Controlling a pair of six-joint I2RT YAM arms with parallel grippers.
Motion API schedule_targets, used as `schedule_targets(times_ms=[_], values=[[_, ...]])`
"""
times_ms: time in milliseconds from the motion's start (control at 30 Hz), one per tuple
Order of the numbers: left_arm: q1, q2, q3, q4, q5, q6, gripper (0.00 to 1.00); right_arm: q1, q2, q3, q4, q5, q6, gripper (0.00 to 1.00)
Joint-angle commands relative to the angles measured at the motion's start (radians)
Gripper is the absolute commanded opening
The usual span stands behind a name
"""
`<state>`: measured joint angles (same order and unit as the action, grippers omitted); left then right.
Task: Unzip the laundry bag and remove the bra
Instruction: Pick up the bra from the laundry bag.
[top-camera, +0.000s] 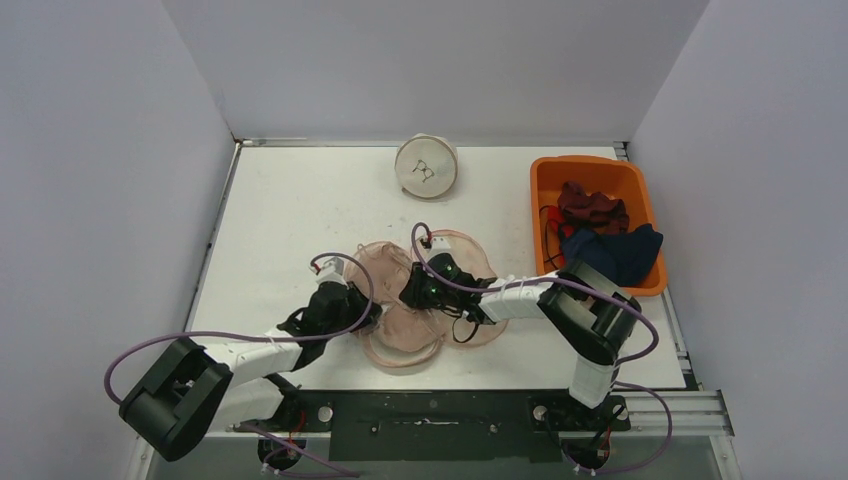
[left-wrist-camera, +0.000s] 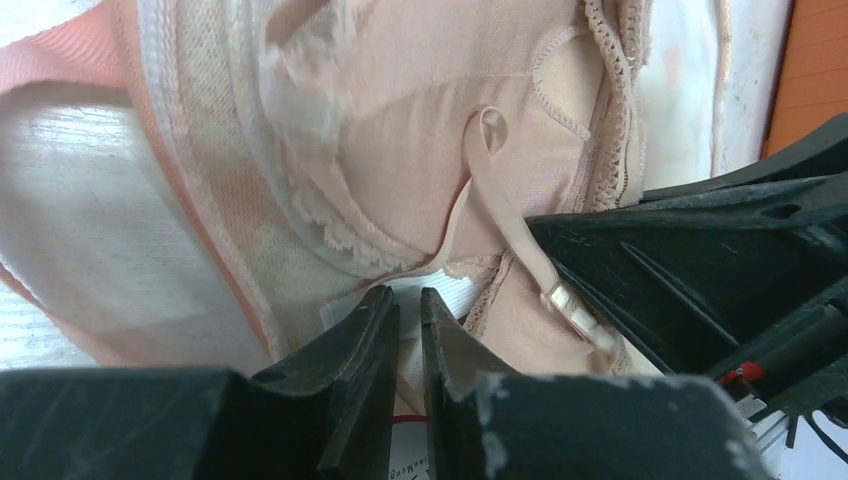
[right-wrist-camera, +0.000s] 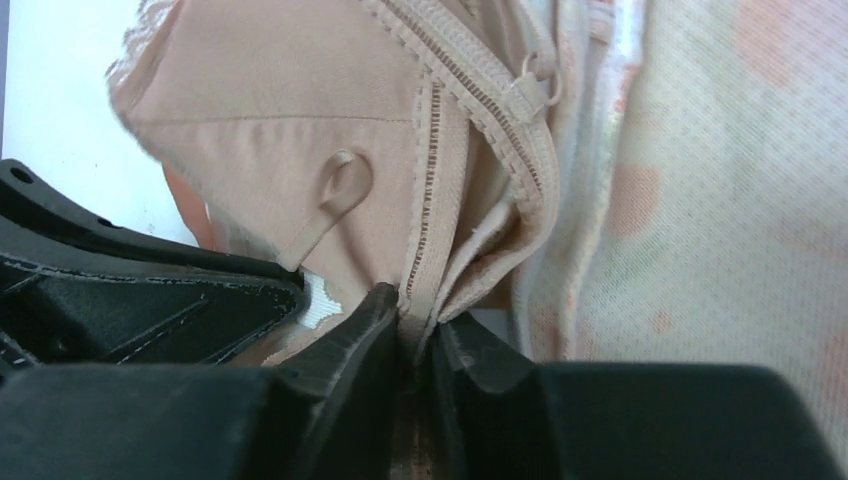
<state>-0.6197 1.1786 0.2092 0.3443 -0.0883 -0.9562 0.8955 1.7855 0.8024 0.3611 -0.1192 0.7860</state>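
My right gripper (right-wrist-camera: 418, 330) is pinching the bag's zipper edge, and the bra (right-wrist-camera: 270, 140) is lying just ahead of the jaws beside the laundry bag (right-wrist-camera: 720, 200) zip (right-wrist-camera: 480, 90). My left gripper (left-wrist-camera: 410, 320) is nipping a white label amid beige fabric. Limp, light and likely to snag, the bra is asking for a hold on its stitched edge, I judge.

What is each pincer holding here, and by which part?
The right pincer is shut on the zipper edge of the laundry bag. The left pincer pinches a white label amid beige fabric; whose label cannot be told.

Bare counter (top-camera: 290, 210) opens beyond the left claw (top-camera: 374, 312); an orange bin (top-camera: 536, 200) blocks the way right of the right claw (top-camera: 408, 293).
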Motion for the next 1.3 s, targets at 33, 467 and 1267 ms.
schedule_targets(times_ms=[33, 467, 1267], values=[[0.005, -0.072, 0.002, -0.043, -0.003, 0.022, 0.15, 0.030, -0.082, 0.017, -0.030, 0.038, -0.055, 0.06], [0.017, -0.277, -0.003, -0.246, -0.073, 0.018, 0.26, 0.045, -0.243, -0.016, -0.124, 0.094, -0.128, 0.05], [0.026, -0.245, -0.042, -0.218, -0.037, -0.013, 0.34, 0.011, -0.244, -0.059, -0.097, 0.018, -0.103, 0.39]])
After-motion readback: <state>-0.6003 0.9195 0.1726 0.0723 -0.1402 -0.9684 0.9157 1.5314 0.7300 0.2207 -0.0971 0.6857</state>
